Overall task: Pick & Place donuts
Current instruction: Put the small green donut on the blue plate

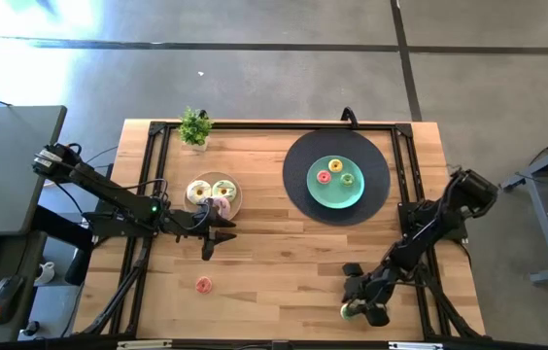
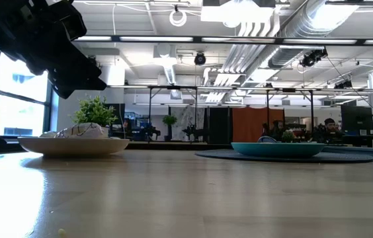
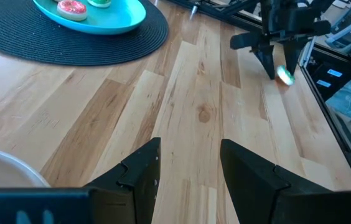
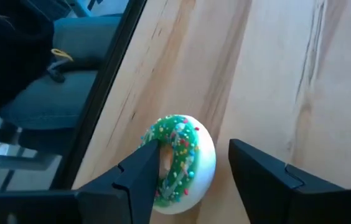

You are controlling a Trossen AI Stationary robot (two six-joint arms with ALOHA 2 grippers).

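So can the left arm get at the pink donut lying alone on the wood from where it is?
Probably yes. The left gripper hangs open by the beige plate, and only bare wood lies between it and the pink donut.

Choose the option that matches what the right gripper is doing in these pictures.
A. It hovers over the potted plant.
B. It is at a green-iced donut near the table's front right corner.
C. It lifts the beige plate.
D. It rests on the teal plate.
B: the right wrist view shows the green-iced donut between the fingers of the right gripper, far from the teal plate.
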